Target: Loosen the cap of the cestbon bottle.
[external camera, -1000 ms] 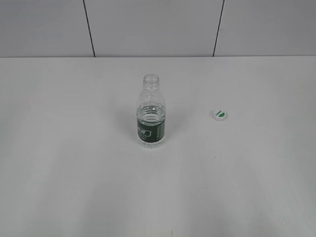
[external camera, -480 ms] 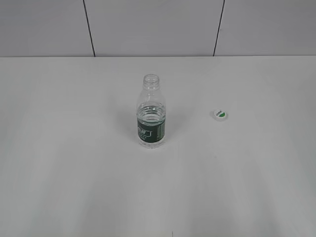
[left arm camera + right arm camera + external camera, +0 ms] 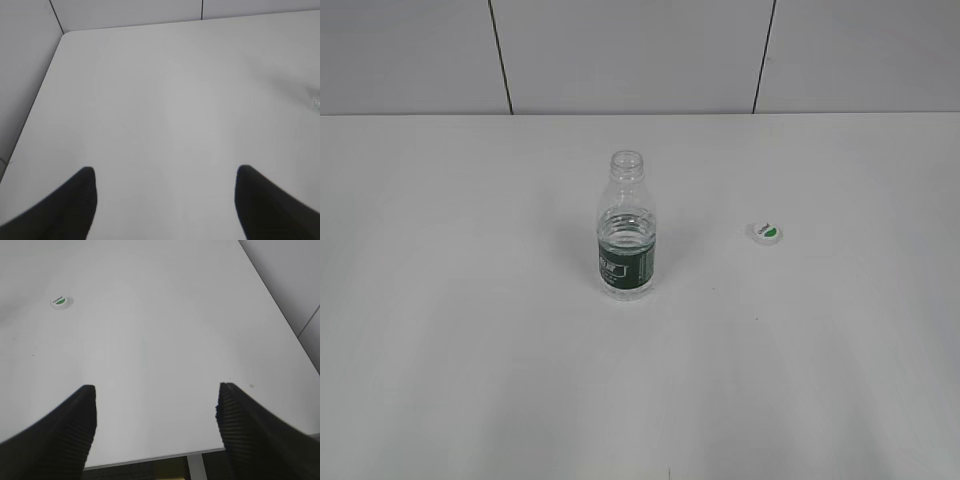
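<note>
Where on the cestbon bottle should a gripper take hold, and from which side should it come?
Probably the ribbed body of the cestbon bottle, just above its green label. It stands upright on the table with an open neck, so a level approach from the left seems safest. The cap lies apart, to its right.

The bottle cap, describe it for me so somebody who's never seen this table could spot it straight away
Start from the white table and find the open clear bottle standing upright near its middle. To the bottle's right in the exterior view, apart from it, the cap lies flat on the tabletop. It is a small white disc with a green half-circle on top, the only loose item there.
</note>
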`<state>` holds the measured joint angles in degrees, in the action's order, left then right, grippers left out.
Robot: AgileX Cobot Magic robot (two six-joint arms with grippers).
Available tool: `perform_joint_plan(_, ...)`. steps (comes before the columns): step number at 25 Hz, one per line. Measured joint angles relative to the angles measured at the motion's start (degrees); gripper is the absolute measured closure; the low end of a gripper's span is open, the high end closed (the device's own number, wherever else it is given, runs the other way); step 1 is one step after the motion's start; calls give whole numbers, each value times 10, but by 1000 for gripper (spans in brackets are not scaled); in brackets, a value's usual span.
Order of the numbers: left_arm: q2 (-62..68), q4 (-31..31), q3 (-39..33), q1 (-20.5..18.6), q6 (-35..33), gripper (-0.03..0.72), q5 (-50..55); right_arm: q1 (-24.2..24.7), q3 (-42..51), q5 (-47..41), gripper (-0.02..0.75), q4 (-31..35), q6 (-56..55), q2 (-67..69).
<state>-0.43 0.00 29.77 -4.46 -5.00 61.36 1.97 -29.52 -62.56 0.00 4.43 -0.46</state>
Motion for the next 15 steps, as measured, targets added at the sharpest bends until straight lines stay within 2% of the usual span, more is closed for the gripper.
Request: perform_joint_plan(15, 0, 0, 0, 0, 0, 193, 0, 0, 0, 0, 167, 0, 0, 0)
